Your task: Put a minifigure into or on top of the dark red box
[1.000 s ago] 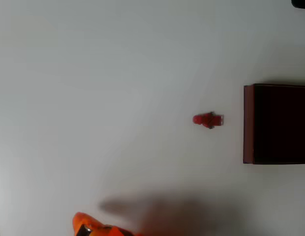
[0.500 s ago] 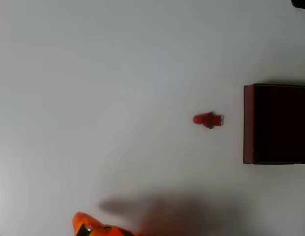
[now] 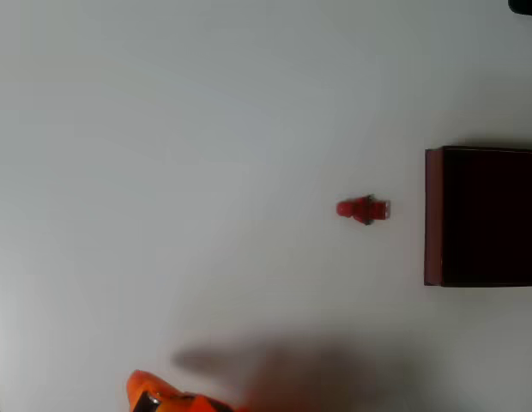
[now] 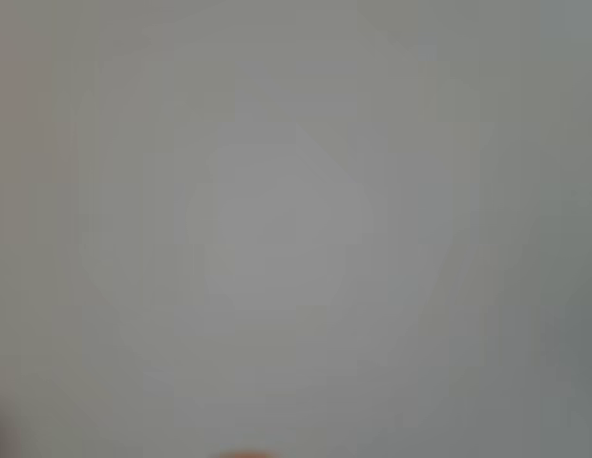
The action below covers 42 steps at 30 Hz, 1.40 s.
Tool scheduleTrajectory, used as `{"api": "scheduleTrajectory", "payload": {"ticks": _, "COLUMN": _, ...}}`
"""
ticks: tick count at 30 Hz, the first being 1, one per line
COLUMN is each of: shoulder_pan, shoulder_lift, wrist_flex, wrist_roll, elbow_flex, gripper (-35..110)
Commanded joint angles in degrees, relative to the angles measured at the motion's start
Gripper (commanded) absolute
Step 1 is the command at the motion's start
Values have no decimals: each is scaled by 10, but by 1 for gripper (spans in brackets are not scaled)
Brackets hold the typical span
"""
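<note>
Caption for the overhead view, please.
Minifigure lies on white table left of dark red box; orange gripper at bottom edge.

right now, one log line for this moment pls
minifigure: lying on table, left of dark red box, apart | gripper: bottom edge, far from figure, jaws unclear | placement: not done

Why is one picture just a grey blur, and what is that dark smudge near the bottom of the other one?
Wrist view: a featureless, out-of-focus grey, nothing sharp. Overhead view: evenly lit and sharper; the minifigure and dark red box show clearly, and the smudge is a soft shadow on the table, beside the orange gripper.
</note>
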Motion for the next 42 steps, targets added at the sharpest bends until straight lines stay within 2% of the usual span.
{"api": "scheduleTrajectory", "payload": {"ticks": 1, "shoulder_pan": 0, "shoulder_lift": 8, "wrist_flex": 14, "wrist_roll": -3, "elbow_flex": -13, "gripper": 0}}
{"api": "scheduleTrajectory", "payload": {"ticks": 7, "shoulder_pan": 68, "shoulder_lift": 8, "wrist_flex": 17, "wrist_roll": 76, "elbow_flex": -13, "gripper": 0}}
{"api": "scheduleTrajectory", "payload": {"ticks": 8, "shoulder_pan": 70, "shoulder_lift": 8, "wrist_flex": 17, "wrist_roll": 108, "elbow_flex": -14, "gripper": 2}}
{"api": "scheduleTrajectory", "payload": {"ticks": 10, "shoulder_pan": 79, "shoulder_lift": 8, "wrist_flex": 15, "wrist_roll": 236, "elbow_flex": -10, "gripper": 2}}
{"api": "scheduleTrajectory", "payload": {"ticks": 12, "shoulder_pan": 89, "shoulder_lift": 8, "wrist_flex": 15, "wrist_roll": 200, "elbow_flex": -11, "gripper": 2}}
{"api": "scheduleTrajectory", "payload": {"ticks": 17, "shoulder_pan": 171, "shoulder_lift": 8, "wrist_flex": 13, "wrist_roll": 206, "elbow_flex": -26, "gripper": 1}}
{"api": "scheduleTrajectory", "payload": {"ticks": 18, "shoulder_pan": 177, "shoulder_lift": 8, "wrist_flex": 15, "wrist_roll": 192, "elbow_flex": -43, "gripper": 3}}
{"api": "scheduleTrajectory", "payload": {"ticks": 20, "shoulder_pan": 192, "shoulder_lift": 6, "wrist_flex": 33, "wrist_roll": 161, "elbow_flex": -91, "gripper": 16}}
{"api": "scheduleTrajectory", "payload": {"ticks": 23, "shoulder_pan": 232, "shoulder_lift": -17, "wrist_flex": 33, "wrist_roll": 108, "elbow_flex": -153, "gripper": 19}}
{"api": "scheduleTrajectory", "payload": {"ticks": 25, "shoulder_pan": 261, "shoulder_lift": -81, "wrist_flex": 5, "wrist_roll": 81, "elbow_flex": -191, "gripper": 21}}
{"api": "scheduleTrajectory", "payload": {"ticks": 27, "shoulder_pan": 304, "shoulder_lift": -218, "wrist_flex": -11, "wrist_roll": 62, "elbow_flex": -252, "gripper": 20}}
{"api": "scheduleTrajectory", "payload": {"ticks": 30, "shoulder_pan": 368, "shoulder_lift": -487, "wrist_flex": 37, "wrist_roll": 31, "elbow_flex": -403, "gripper": 16}}
{"api": "scheduleTrajectory", "payload": {"ticks": 32, "shoulder_pan": 392, "shoulder_lift": -589, "wrist_flex": 55, "wrist_roll": -1, "elbow_flex": -475, "gripper": 14}}
{"api": "scheduleTrajectory", "payload": {"ticks": 36, "shoulder_pan": 448, "shoulder_lift": -569, "wrist_flex": 27, "wrist_roll": -33, "elbow_flex": -469, "gripper": 22}}
{"api": "scheduleTrajectory", "payload": {"ticks": 42, "shoulder_pan": 544, "shoulder_lift": -584, "wrist_flex": 23, "wrist_roll": -95, "elbow_flex": -485, "gripper": 24}}
